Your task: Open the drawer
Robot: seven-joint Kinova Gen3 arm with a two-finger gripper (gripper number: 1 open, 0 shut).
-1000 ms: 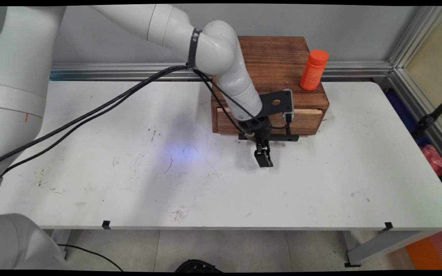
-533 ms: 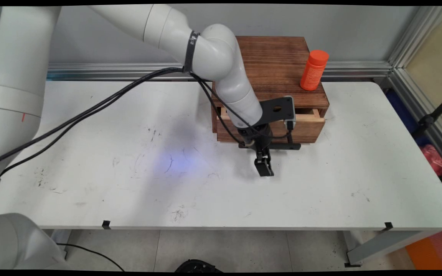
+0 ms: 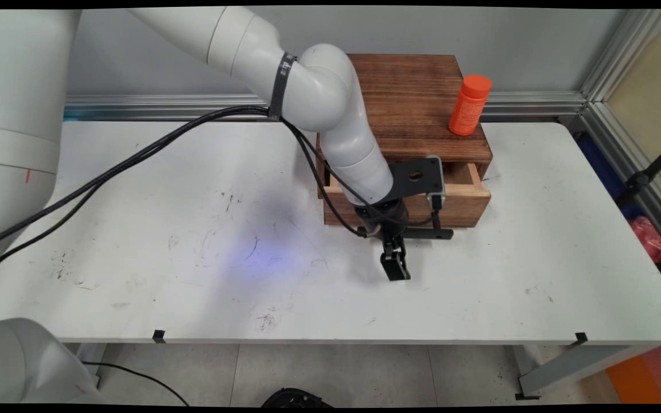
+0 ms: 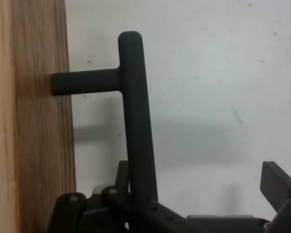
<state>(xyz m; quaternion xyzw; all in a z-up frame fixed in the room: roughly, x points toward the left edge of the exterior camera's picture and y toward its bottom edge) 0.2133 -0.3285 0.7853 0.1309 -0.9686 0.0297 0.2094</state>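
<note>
While drawer sits part-open, your end effector hooks black bar handle; can't tell if fingers clamp it. Orange bottle atop wooden box.

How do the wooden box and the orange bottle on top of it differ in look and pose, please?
The wooden box is dark brown, wide and squat; the orange bottle is bright, slim and tall. The box rests on the table with its drawer pulled partly out; the bottle stands upright and capped near the box's right edge. Both stand at the table's far side.

Scuffed white table against grey wall, tiled floor below.
</note>
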